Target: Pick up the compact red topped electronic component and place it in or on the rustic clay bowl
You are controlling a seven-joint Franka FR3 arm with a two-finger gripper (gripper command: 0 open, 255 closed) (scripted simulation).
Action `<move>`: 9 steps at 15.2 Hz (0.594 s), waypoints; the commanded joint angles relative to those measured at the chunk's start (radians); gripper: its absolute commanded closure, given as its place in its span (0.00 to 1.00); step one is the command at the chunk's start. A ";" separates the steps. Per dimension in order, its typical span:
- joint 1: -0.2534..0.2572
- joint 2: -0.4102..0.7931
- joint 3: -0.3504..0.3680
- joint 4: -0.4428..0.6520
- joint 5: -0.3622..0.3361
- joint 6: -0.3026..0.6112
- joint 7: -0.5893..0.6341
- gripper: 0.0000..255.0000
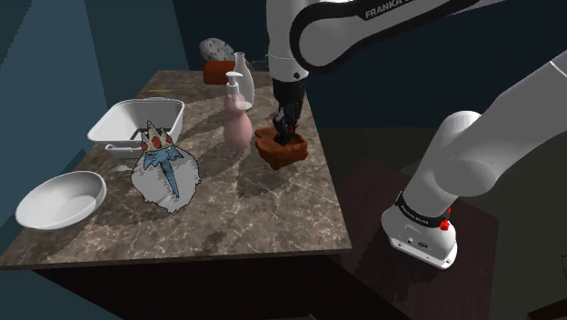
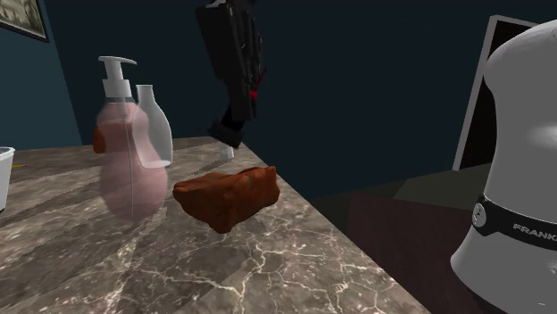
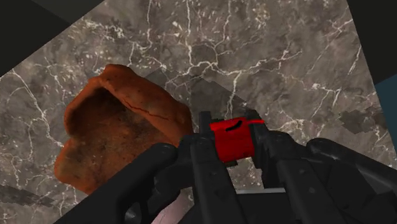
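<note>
The small red-topped component [image 3: 232,140] is clasped between the black fingers of my gripper [image 3: 234,145], which is shut on it. The rough reddish-brown clay bowl [image 3: 114,137] lies just beside the fingers on the marble table. In the shoulder view the gripper [image 1: 284,129] hangs directly over the bowl [image 1: 282,150] near the table's right edge, with a red spot of the component [image 1: 277,119] showing. From the second exterior view the gripper [image 2: 228,134] sits a little above and behind the bowl [image 2: 228,196].
A pink soap dispenser [image 1: 238,118] and a white bottle [image 1: 241,68] stand close to the bowl on the shoulder view's left. Further left are a white basin [image 1: 136,123], a plush figure [image 1: 164,168] and a white bowl [image 1: 59,200]. The table edge [image 1: 332,191] runs right beside the clay bowl.
</note>
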 commanded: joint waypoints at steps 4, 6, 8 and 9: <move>-0.060 0.104 -0.064 0.092 -0.054 0.008 -0.089 1.00; -0.081 0.148 -0.088 0.135 -0.071 0.008 -0.123 1.00; -0.102 0.195 -0.111 0.183 -0.087 0.007 -0.157 1.00; -0.111 0.219 -0.122 0.209 -0.094 0.005 -0.174 1.00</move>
